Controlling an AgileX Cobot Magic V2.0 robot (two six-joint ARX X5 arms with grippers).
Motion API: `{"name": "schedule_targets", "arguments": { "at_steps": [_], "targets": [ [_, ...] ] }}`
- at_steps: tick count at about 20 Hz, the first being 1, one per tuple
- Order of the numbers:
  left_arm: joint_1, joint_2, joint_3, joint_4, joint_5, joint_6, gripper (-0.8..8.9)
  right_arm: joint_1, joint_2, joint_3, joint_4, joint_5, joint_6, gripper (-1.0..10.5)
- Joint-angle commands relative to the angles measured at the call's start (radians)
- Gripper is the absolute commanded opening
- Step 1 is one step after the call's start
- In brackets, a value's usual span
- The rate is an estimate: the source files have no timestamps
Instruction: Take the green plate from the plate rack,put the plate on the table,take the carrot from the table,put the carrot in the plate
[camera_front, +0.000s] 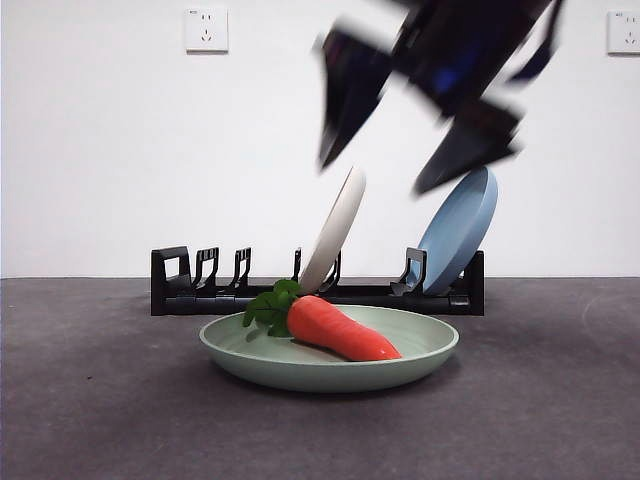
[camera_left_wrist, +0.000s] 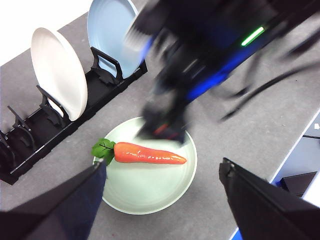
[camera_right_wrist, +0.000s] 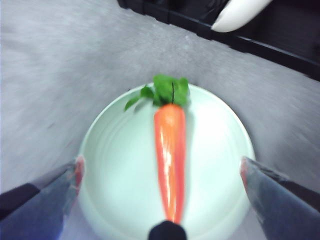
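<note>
Both tools (camera_right_wrist: 160, 170) wide open, empty

Right gripper (camera_front: 420, 150) is hanging at one o'clock in the front view, jaws spread wide, empty. Left gripper (camera_left_wrist: 162, 200) is waiting, jaws apart.

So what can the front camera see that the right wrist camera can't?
Only the front view shows the blue plate, the whole plate rack, the wall sockets and the right tool from outside, blurred, open, above the plates. Only the right wrist view looks straight down the carrot's length between its own jaws. Both show the carrot lying in the green plate, and part of the white plate.
</note>
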Motion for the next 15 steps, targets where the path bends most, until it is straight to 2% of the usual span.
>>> {"name": "schedule_targets", "arguments": {
  "at_steps": [1,7,11,12,13,15],
  "targets": [
    [-0.001,0.000,-0.003,0.003,-0.006,-0.006,3.82,0.003,-0.166,-0.006,-0.170,0.000,0.003,5.3],
    [-0.001,0.000,-0.003,-0.003,-0.002,-0.006,3.82,0.003,-0.534,-0.006,-0.584,-0.002,0.007,5.3],
    [-0.001,0.000,-0.003,-0.021,0.008,-0.006,3.76,0.003,-0.668,-0.006,-0.745,-0.002,0.015,5.3],
    [-0.001,0.000,-0.003,-0.025,0.026,-0.006,3.71,0.003,-0.686,-0.006,-0.766,-0.002,0.015,4.8],
    [-0.001,0.000,-0.003,-0.029,0.039,-0.006,3.33,0.003,-0.699,-0.006,-0.779,-0.002,0.015,3.7],
    [-0.001,0.000,-0.003,-0.037,0.053,-0.006,0.11,0.003,-0.706,-0.006,-0.785,-0.002,0.015,0.5]
  ]
}}
